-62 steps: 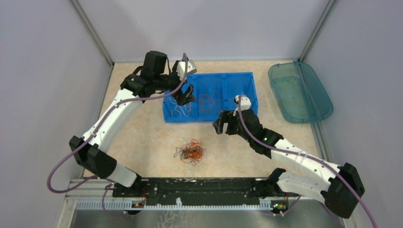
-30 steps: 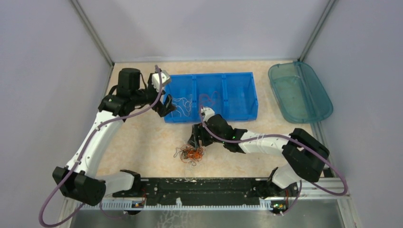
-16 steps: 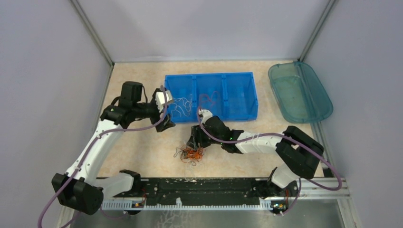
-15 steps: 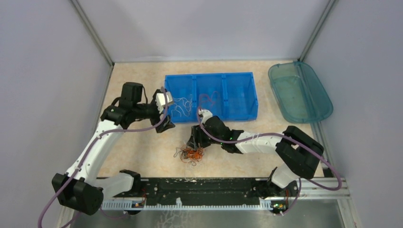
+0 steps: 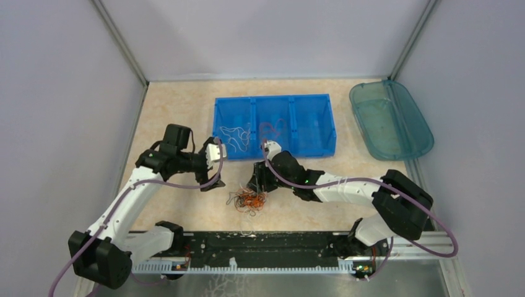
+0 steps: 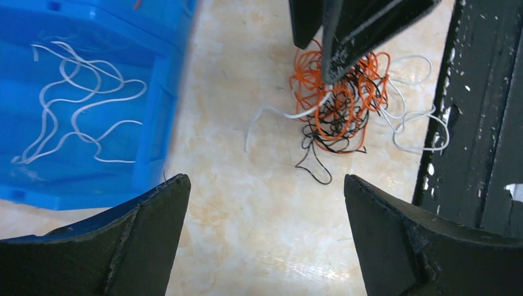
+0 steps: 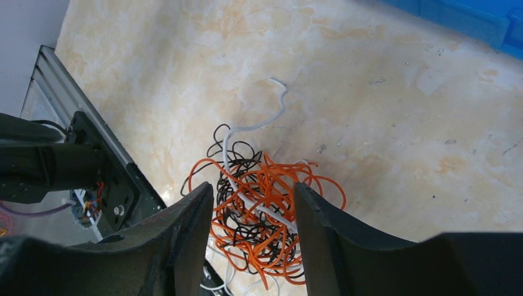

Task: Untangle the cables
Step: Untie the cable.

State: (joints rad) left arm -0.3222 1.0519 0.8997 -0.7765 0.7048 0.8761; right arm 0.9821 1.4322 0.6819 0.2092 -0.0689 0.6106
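The cables are a tangle of orange, black and white wires point(image 5: 248, 201) lying on the beige table in front of the blue bin point(image 5: 275, 98). My right gripper point(image 5: 257, 185) hangs right over the tangle point(image 7: 265, 216). Its jaws stand partly open astride the top of the tangle, with no wire visibly pinched. One white wire point(image 7: 271, 117) curls out away from the heap. My left gripper point(image 5: 209, 178) is wide open and empty, left of the tangle point(image 6: 336, 108). In the left wrist view, the right gripper's fingers point(image 6: 351, 31) point down into the heap.
The bin's left compartment holds loose white wires point(image 5: 235, 137), also seen in the left wrist view point(image 6: 74, 105). A reddish wire point(image 5: 272, 130) lies in the middle compartment. A teal tray point(image 5: 390, 117) sits at the back right. The black base rail point(image 5: 260, 242) runs just in front of the tangle.
My left arm has drawn back from the bin toward the front, stopping left of the tangle. The right gripper has moved down and left to the tangle and narrowed its jaws.
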